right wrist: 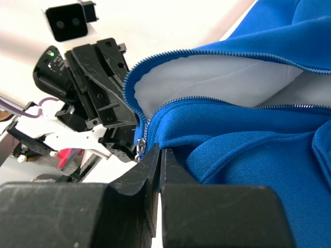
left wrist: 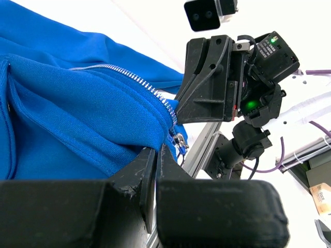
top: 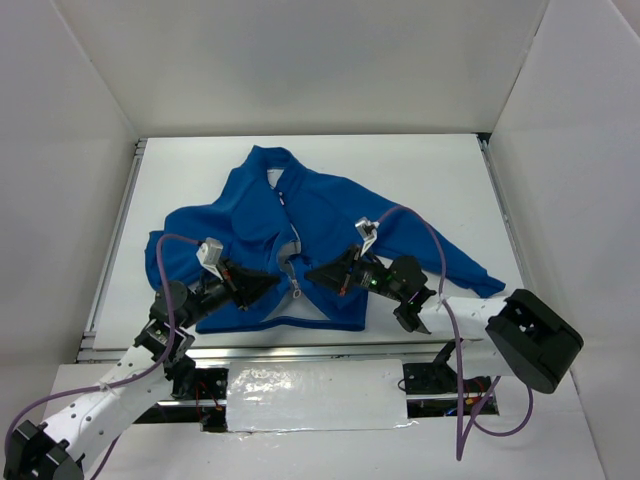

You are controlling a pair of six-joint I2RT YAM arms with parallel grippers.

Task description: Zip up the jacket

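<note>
Left gripper (top: pixel 272 286) and right gripper (top: pixel 315 272) pinched tight on the hem of the jacket (top: pixel 320 215), spread mid-frame on the table (top: pixel 440 180), either side of the zipper pull (left wrist: pixel 179 140); looks soft, light, floppy, so needs holding taut and taking by that small pull.

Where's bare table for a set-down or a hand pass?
Bare white table: the far strip between the collar of the bright blue fleece jacket and the back wall, plus both far corners outside the sleeves. Crowded: the near edge, where left end effector and right end effector pinch the hem beside the zipper.
</note>
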